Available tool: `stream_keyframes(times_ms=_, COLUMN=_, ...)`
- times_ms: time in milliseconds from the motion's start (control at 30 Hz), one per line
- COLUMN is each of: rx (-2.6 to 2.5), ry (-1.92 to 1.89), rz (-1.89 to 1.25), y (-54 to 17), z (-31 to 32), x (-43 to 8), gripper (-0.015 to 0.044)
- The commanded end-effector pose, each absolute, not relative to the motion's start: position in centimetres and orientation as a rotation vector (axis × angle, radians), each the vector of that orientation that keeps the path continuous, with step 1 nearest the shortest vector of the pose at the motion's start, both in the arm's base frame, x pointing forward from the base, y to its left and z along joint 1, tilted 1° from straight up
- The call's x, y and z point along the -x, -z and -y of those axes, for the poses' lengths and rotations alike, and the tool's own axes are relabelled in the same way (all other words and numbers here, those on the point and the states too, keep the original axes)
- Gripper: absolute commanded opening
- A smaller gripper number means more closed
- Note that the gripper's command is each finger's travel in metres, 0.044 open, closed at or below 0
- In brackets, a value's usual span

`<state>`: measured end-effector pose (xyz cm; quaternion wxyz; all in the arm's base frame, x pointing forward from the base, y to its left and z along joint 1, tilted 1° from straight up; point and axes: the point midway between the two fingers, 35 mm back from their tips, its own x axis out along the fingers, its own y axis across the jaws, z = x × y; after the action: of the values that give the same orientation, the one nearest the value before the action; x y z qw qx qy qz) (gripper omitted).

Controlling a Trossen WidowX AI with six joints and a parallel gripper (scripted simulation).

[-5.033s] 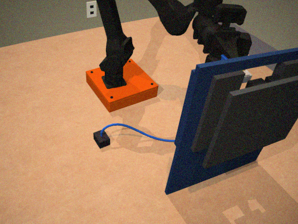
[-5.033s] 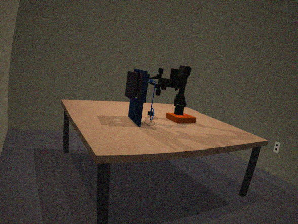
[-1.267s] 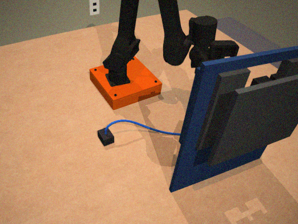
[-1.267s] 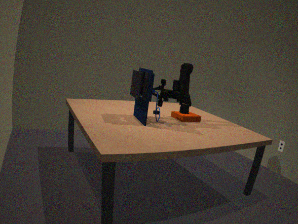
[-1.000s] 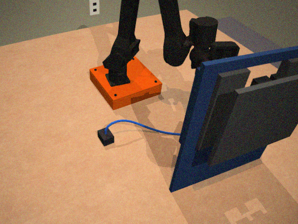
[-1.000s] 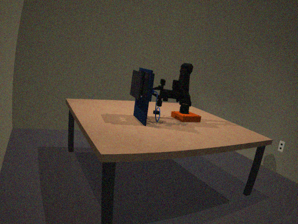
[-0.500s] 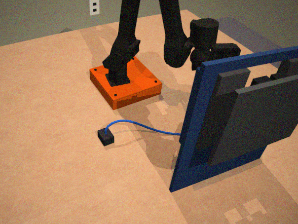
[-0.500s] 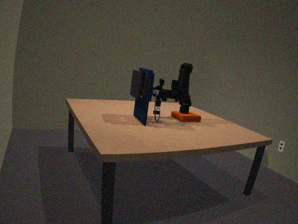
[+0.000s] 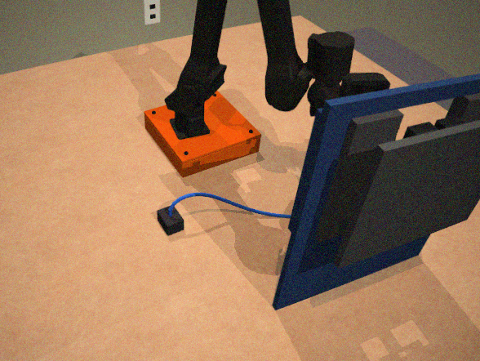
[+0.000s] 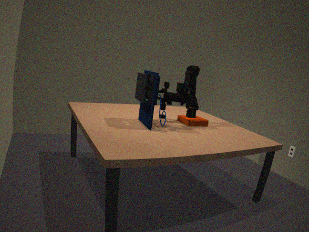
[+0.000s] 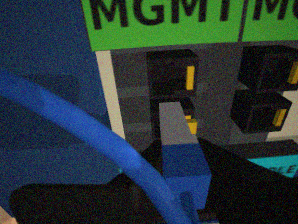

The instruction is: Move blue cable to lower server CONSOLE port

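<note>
Wrist view, left to right: the blue cable curves from the left edge to its plug at lower centre, held in the narrowly parted gripper; 4 ports occupy centre and upper right.

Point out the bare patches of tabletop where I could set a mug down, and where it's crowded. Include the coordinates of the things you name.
Bare wood shows left of the orange base (image 9: 228,140) (image 10: 193,121) in the top view, and below the small black block (image 9: 171,221). It is crowded between that base and the blue panel (image 9: 304,184) (image 10: 147,113), where the blue cable (image 9: 228,201) (image 11: 100,132) runs.
</note>
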<state>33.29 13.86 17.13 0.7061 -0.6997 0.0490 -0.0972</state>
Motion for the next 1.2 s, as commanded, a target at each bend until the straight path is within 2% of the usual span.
stream_keyframes(times_ms=0, rx=1.555, ry=0.211, rz=-0.106, y=-16.99, z=-13.85, x=-33.57, gripper=0.0000)
stream_keyframes(times_ms=1167, rx=1.555, ry=0.213, rz=-0.104, y=-16.90, z=-13.26, x=-33.85, gripper=0.0000)
